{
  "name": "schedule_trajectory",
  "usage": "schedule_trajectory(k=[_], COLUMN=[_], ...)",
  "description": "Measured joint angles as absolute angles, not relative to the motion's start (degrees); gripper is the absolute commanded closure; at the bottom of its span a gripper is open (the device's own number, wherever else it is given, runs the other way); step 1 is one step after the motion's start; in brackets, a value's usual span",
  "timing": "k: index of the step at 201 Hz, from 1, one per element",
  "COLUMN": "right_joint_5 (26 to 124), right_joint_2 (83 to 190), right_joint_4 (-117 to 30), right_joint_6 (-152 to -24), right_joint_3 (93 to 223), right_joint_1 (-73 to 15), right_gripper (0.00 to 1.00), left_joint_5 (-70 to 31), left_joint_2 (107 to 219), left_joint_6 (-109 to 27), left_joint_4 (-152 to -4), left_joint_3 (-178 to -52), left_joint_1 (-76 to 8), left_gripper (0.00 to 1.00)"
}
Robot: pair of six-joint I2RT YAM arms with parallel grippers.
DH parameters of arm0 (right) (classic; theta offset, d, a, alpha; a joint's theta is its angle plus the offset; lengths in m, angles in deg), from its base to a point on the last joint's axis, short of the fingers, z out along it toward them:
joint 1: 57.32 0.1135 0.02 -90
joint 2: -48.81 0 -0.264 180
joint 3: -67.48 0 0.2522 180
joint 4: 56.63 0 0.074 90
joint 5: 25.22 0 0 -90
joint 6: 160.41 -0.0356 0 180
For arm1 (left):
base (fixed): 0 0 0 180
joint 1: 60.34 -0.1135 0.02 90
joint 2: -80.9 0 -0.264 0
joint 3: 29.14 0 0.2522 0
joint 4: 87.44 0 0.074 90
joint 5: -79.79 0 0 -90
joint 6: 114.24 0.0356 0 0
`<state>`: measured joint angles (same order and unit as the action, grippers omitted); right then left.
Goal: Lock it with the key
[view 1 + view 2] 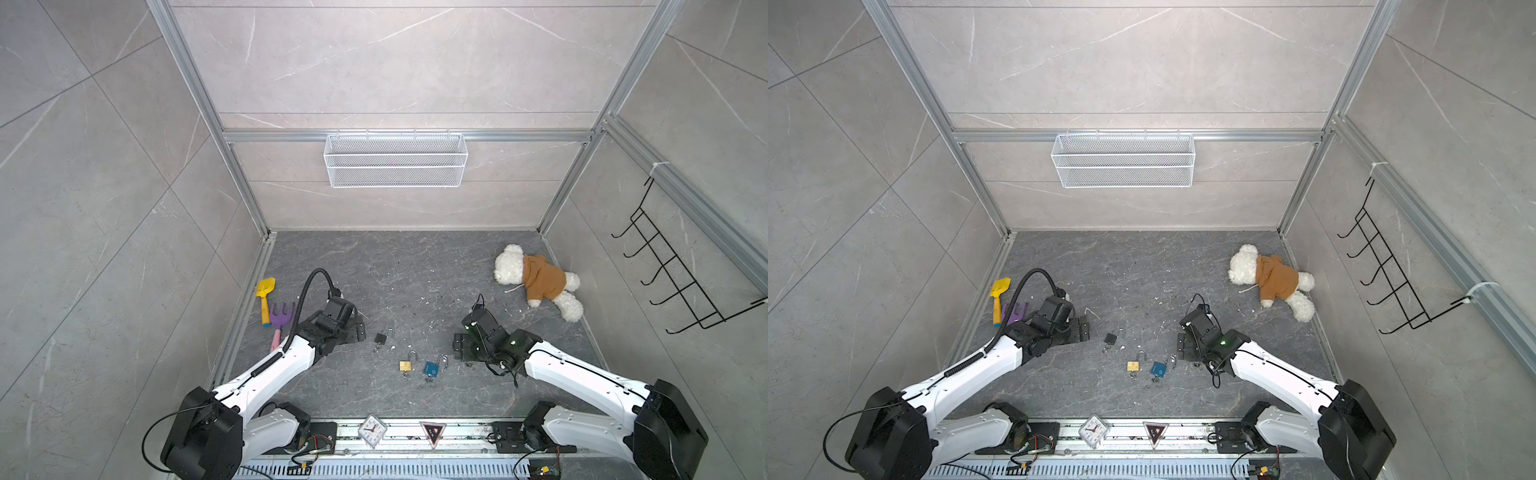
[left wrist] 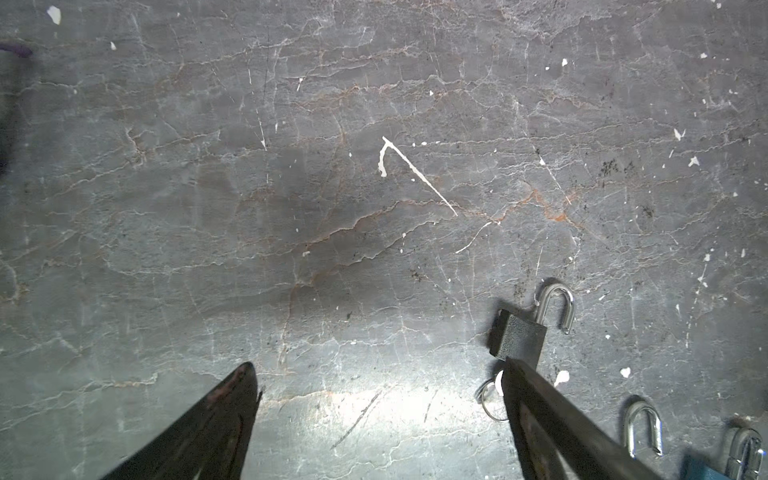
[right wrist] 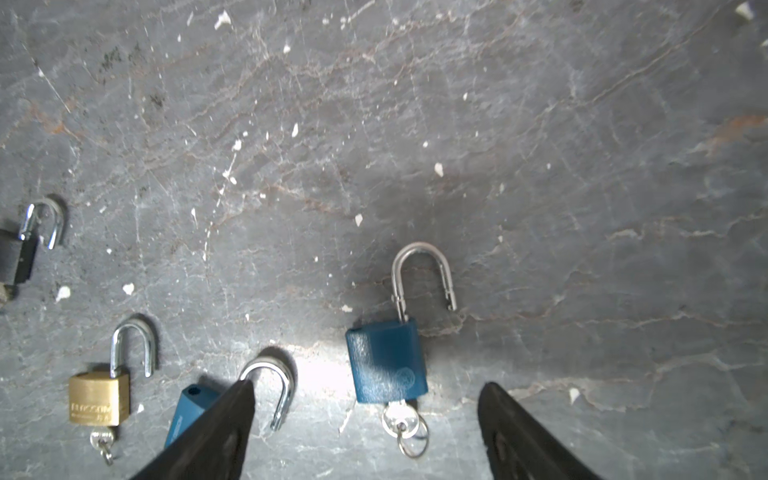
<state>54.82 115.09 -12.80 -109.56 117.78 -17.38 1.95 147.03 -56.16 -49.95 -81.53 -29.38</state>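
Note:
Several open padlocks lie on the dark floor: a black padlock (image 1: 380,337) (image 2: 517,336), a brass padlock (image 1: 406,365) (image 3: 99,398) and a blue padlock (image 1: 432,368). A second blue padlock (image 3: 386,361), shackle raised and key (image 3: 399,415) in its base, lies between the fingers of my right gripper (image 3: 368,386) (image 1: 459,345), which is open and low over it. My left gripper (image 2: 377,365) (image 1: 359,328) is open over bare floor, with the black padlock just beside one fingertip. That lock's key ring (image 2: 490,399) peeks out by the finger.
A teddy bear (image 1: 536,280) lies at the back right. A yellow shovel (image 1: 265,299) and purple rake (image 1: 280,316) lie by the left wall. A wire basket (image 1: 395,160) hangs on the back wall and a black hook rack (image 1: 681,270) on the right wall.

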Motion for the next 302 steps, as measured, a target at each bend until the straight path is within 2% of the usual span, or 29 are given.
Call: schedule_trajectory(k=[47, 63, 107, 140, 151, 178, 191, 212, 221, 255, 266, 302], right_joint_5=[54.8, 54.82, 54.47, 53.8, 53.49, 53.21, 53.21, 53.01, 52.99, 52.75, 52.68, 52.68], right_joint_2=[117.85, 119.44, 122.92, 125.84, 126.81, 127.57, 127.57, 127.68, 127.72, 127.72, 127.72, 127.72], right_joint_4=[-12.74, -12.89, -14.84, -16.1, -16.19, -16.56, -16.61, -16.8, -16.82, -17.0, -17.0, -16.91], right_joint_6=[-111.27, -111.4, -111.81, -111.6, -111.31, -111.33, -111.29, -111.16, -111.16, -111.16, -111.14, -110.39], right_joint_3=[115.66, 114.91, 114.8, 115.53, 116.18, 116.73, 116.73, 116.73, 116.73, 116.75, 116.75, 117.01], right_joint_1=[-16.35, -16.33, -16.07, -15.96, -15.96, -15.98, -15.98, -15.96, -15.96, -15.74, -15.7, -15.33], right_gripper=[0.27, 0.34, 0.35, 0.4, 0.46, 0.47, 0.55, 0.56, 0.61, 0.62, 0.68, 0.78], left_joint_5=[1.45, 1.19, -1.85, -3.62, -4.19, -4.76, -4.89, -5.08, -5.41, -5.94, -6.02, -6.53], left_joint_2=[145.43, 145.43, 145.3, 145.32, 145.3, 145.3, 145.32, 145.34, 145.41, 146.17, 146.37, 147.33], left_joint_6=[-56.07, -55.94, -55.46, -55.05, -54.98, -54.57, -54.28, -54.19, -54.17, -54.15, -54.15, -54.17], left_joint_4=[-55.9, -58.08, -61.16, -62.02, -62.26, -62.5, -62.56, -62.65, -62.72, -63.35, -63.55, -64.51], left_joint_3=[-76.48, -75.39, -75.43, -75.43, -75.43, -75.43, -75.43, -75.43, -75.43, -75.43, -75.43, -75.43], left_joint_1=[-26.97, -25.77, -24.94, -24.52, -24.35, -24.2, -24.2, -24.0, -23.91, -22.95, -22.62, -21.68], left_gripper=[0.04, 0.04, 0.03, 0.03, 0.03, 0.04, 0.04, 0.05, 0.05, 0.06, 0.06, 0.07])
